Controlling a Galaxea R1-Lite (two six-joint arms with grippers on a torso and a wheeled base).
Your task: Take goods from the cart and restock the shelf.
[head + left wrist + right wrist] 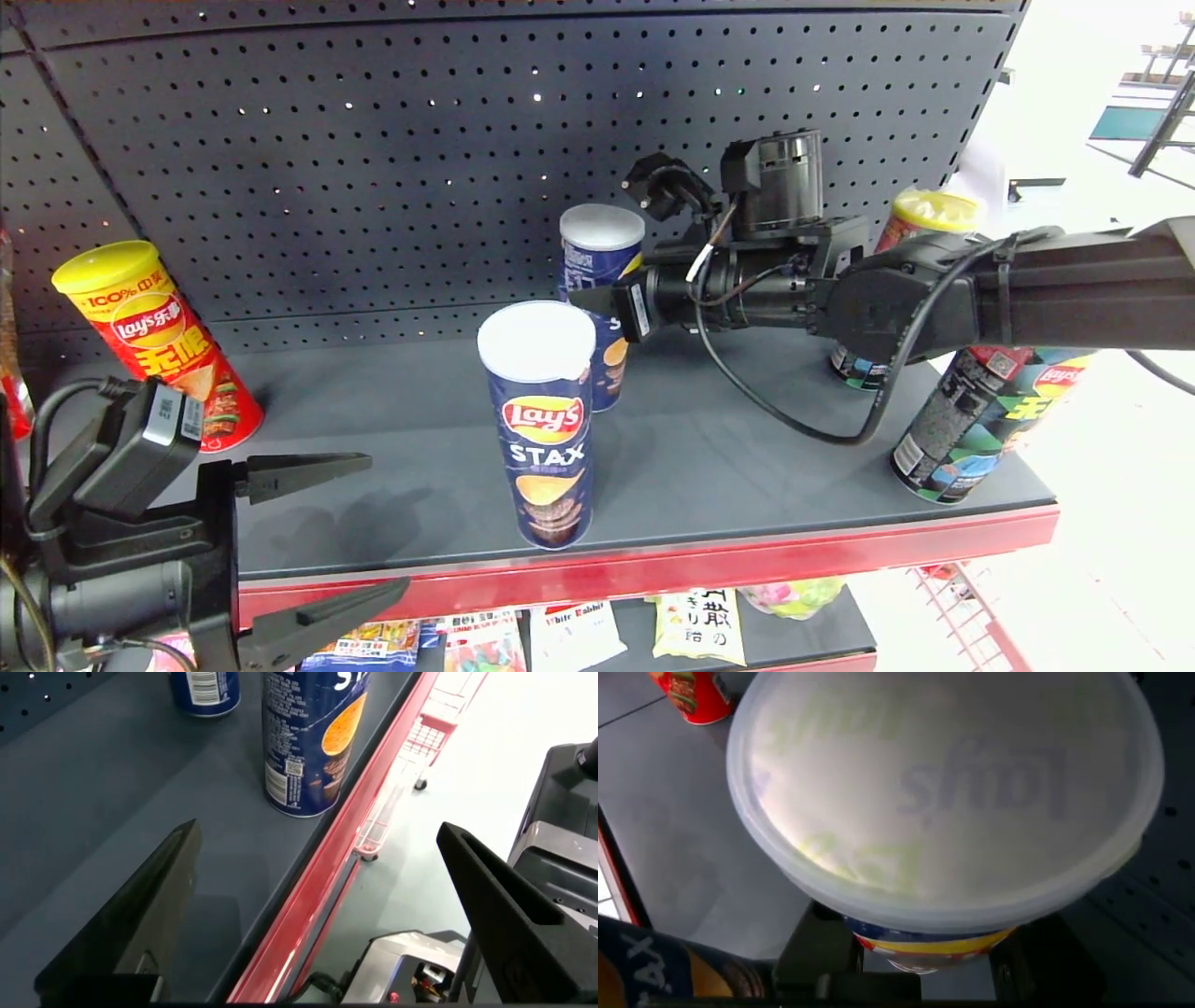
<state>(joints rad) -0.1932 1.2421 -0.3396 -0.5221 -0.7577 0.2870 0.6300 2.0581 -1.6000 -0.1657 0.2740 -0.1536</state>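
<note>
Right gripper (605, 303): set side-on around the rear blue tube (602, 271), a tall cardboard crisp canister with a white plastic lid. The jaws appear clenched on its body. The far finger is hidden behind the tube, so the grip is judged rather than confirmed. In the right wrist view the white lid (943, 803) is seen directly ahead of the camera, with dark finger parts below it, which fits a side grasp. The tube is held upright over the dark grey metal shelf deck (709, 457). Whether its base is touching the deck cannot be told.

The side grasp is judged deliberate, since the tube is kept vertical and can be stood down without tipping.

The front blue tube (541, 420), of the same kind, stands just forward of the right gripper's tip, toward the red shelf lip (653, 565). It is near the held tube but apart from it. A back-to-front row is inferred, with the rear place being filled.

Left gripper (387, 523): parked low at the shelf's front edge, jaws spread wide and nothing between them. In the left wrist view the front blue tube (304, 747) lies ahead of its fingertips, well apart. The gripper is probably kept there clear of the placement.

A red tube with a yellow lid (159, 345) stands upright just beyond the left gripper's upper finger. A black-and-green tube (980, 420) stands under the right forearm.
</note>
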